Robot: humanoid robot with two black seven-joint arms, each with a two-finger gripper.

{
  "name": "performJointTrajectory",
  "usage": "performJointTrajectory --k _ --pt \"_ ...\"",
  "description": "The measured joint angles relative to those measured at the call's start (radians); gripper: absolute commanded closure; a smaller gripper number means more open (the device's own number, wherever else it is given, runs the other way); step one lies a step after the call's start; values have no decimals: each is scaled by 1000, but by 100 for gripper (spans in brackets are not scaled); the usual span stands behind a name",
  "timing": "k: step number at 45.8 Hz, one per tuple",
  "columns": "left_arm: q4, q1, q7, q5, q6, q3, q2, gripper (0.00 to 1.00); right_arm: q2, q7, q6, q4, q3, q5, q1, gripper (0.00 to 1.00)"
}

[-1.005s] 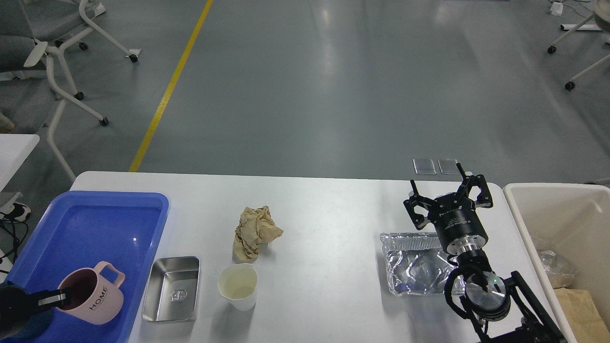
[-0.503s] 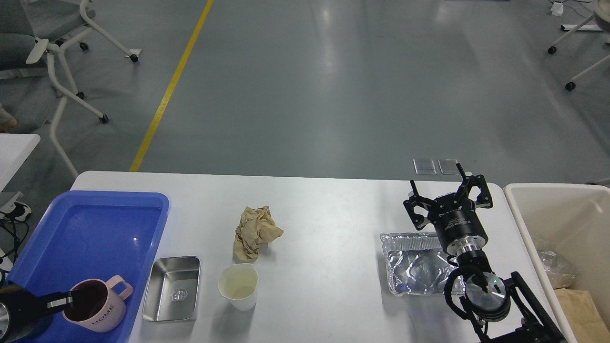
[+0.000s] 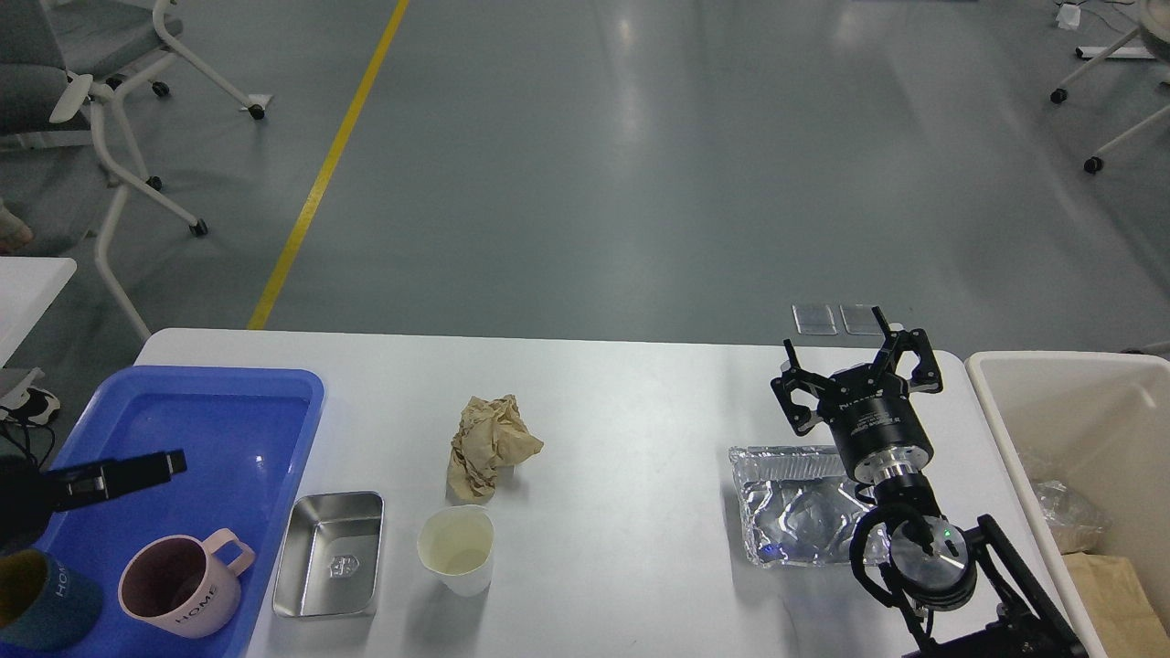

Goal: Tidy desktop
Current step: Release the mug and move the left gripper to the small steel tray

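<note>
The white desktop (image 3: 640, 411) carries a crumpled brown paper ball (image 3: 489, 443), a white paper cup (image 3: 457, 548), a small steel dish (image 3: 331, 553) and a flattened foil container (image 3: 795, 507). A pink mug (image 3: 178, 589) stands upright in the blue tray (image 3: 210, 402), beside a dark blue mug (image 3: 41, 599). My left gripper (image 3: 137, 471) hovers above the tray, apart from the pink mug, open and holding nothing. Over the foil container's far edge, my right gripper (image 3: 855, 361) points away from me, its fingers spread open and empty.
A cream bin (image 3: 1079, 384) stands off the desktop's right end with foil and brown paper rubbish inside. Office chairs (image 3: 110, 91) stand on the grey floor beyond the far left corner. Another white table's corner (image 3: 27, 283) shows at left.
My left gripper lowered the pink mug into the blue tray, let go of it and rose back over the tray. The dark blue mug came into view. The right gripper stayed where it was.
</note>
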State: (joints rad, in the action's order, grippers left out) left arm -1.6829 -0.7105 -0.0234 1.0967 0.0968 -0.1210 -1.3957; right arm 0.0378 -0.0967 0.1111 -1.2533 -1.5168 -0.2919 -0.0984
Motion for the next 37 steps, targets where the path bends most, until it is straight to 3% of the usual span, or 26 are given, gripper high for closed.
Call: performJointTrajectory --k 17,37 --pt "-80 -23 4 2 -62 -31 1 4 2 0 -2 4 3 -3 -3 0" --pt "-79 -16 3 -3 56 -26 34 4 -5 0 -3 8 3 -4 -1 0"
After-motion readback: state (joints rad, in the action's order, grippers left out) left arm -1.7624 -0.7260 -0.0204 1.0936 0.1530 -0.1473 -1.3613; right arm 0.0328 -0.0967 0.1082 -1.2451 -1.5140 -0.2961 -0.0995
